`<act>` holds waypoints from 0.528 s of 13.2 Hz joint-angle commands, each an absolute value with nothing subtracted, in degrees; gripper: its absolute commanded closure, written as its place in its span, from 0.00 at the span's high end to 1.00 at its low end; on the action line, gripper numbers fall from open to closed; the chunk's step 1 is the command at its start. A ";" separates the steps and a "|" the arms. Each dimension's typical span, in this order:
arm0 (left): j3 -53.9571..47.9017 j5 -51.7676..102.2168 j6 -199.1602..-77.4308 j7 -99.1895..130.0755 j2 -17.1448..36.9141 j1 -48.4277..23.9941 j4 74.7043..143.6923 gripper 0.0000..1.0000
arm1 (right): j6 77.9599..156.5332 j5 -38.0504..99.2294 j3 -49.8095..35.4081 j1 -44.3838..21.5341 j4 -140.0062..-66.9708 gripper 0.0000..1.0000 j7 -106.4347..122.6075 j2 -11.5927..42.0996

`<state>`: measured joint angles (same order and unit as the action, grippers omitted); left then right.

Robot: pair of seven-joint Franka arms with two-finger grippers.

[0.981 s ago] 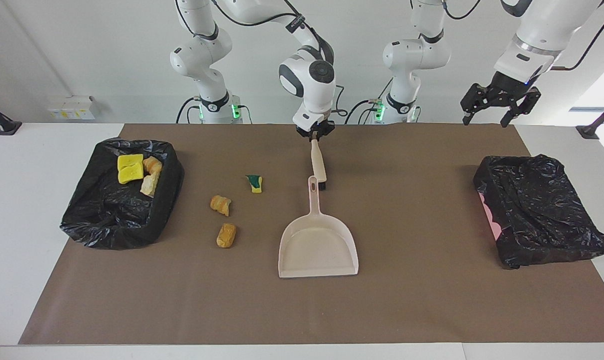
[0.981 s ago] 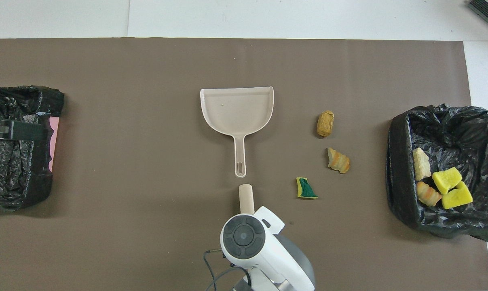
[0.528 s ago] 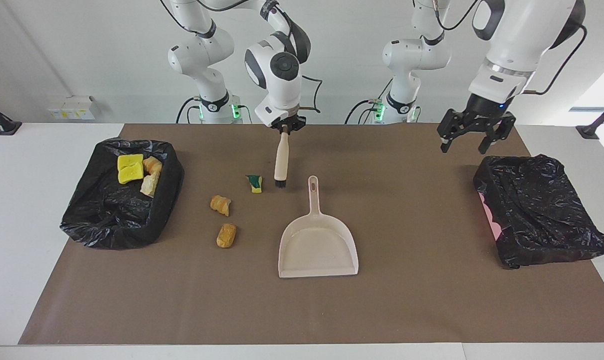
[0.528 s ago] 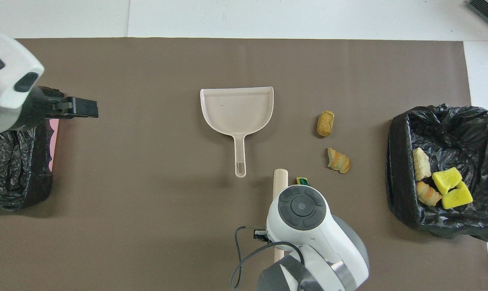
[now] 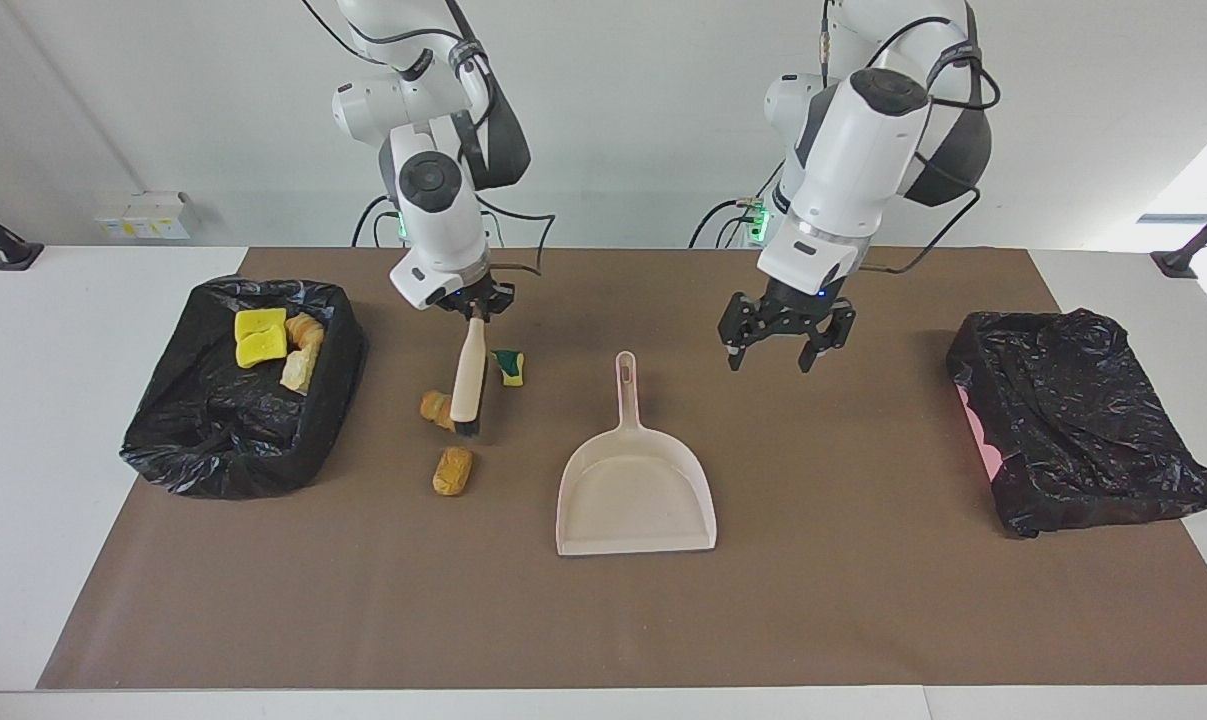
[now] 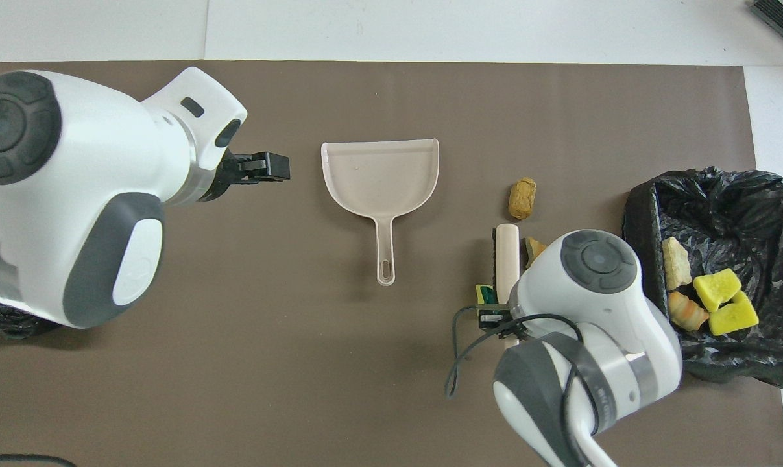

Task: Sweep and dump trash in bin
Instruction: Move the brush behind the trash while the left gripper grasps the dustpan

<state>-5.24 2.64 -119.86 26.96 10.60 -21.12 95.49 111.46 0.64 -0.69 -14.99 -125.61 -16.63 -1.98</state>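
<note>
Trash (image 5: 452, 470): yellow, orange-brown scraps; right fingers (image 5: 476, 312) clenched on brush (image 5: 468, 380), left fingers (image 5: 809, 357) released

Beige dustpan (image 5: 635, 490); black bin liner (image 5: 233, 440); yellow sponge chunks (image 5: 260, 336).

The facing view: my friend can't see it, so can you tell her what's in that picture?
The right pincer holds a brush over three trash scraps on a brown mat. The open left pincer hangs beside the dustpan handle. A black bin at the right arm's end holds more scraps; a second bin sits at the left arm's end.
</note>
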 commanded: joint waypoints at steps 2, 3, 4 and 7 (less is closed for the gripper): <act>-4.22 2.90 -126.91 34.10 17.31 -26.97 95.97 1.00 | 116.09 -4.12 -1.23 -8.90 -122.96 0.00 -5.57 1.22; -4.22 2.99 -127.00 34.19 18.53 -28.72 96.41 1.00 | 117.84 -5.09 -1.32 -6.79 -122.87 0.00 -2.67 1.67; -4.22 2.99 -127.70 34.19 19.15 -30.22 97.63 1.00 | 118.82 -6.23 -1.23 -6.07 -122.78 0.00 -0.55 2.71; -4.22 2.90 -128.49 34.19 18.81 -34.52 102.46 1.00 | 120.06 -8.26 -1.23 -4.49 -122.87 0.00 3.06 5.35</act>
